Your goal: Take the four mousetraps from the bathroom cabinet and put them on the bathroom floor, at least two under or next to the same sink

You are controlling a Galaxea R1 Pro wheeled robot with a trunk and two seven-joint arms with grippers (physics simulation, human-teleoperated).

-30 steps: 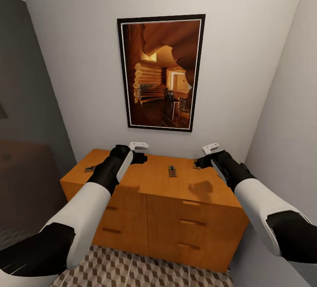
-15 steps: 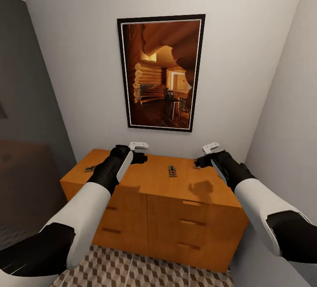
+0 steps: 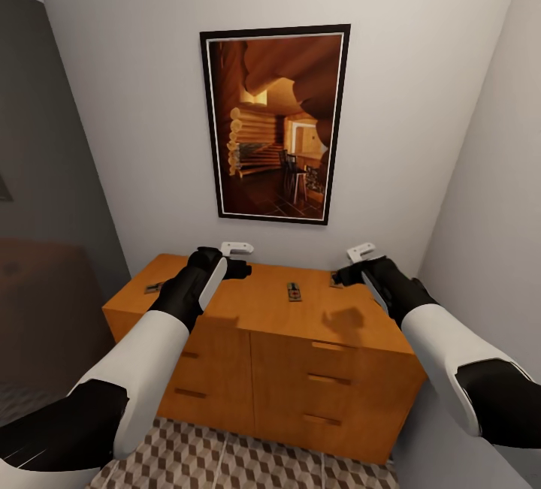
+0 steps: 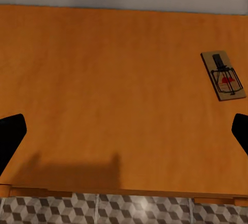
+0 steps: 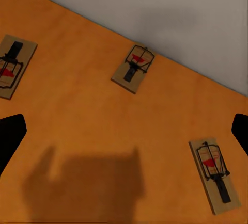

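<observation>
The orange-brown cabinet (image 3: 315, 339) stands against the back wall, with mousetraps lying flat on its top. In the head view one mousetrap (image 3: 154, 288) lies near the left end, one (image 3: 294, 292) in the middle, and one (image 3: 335, 281) is partly hidden by my right gripper (image 3: 344, 276). My left gripper (image 3: 239, 269) hovers open above the cabinet top (image 4: 103, 90), with one trap (image 4: 223, 76) off to the side of it. The right gripper (image 5: 124, 131) also hovers open, over bare wood, with three traps (image 5: 10, 65), (image 5: 134, 69), (image 5: 214, 175) around it. The bathroom sink is out of view.
A framed picture (image 3: 274, 125) hangs on the white wall above the cabinet. A side wall (image 3: 488, 211) closes in on the right, and a dark surface (image 3: 45, 211) stands on the left. The cube-patterned bathroom floor (image 3: 248, 466) lies in front of the cabinet.
</observation>
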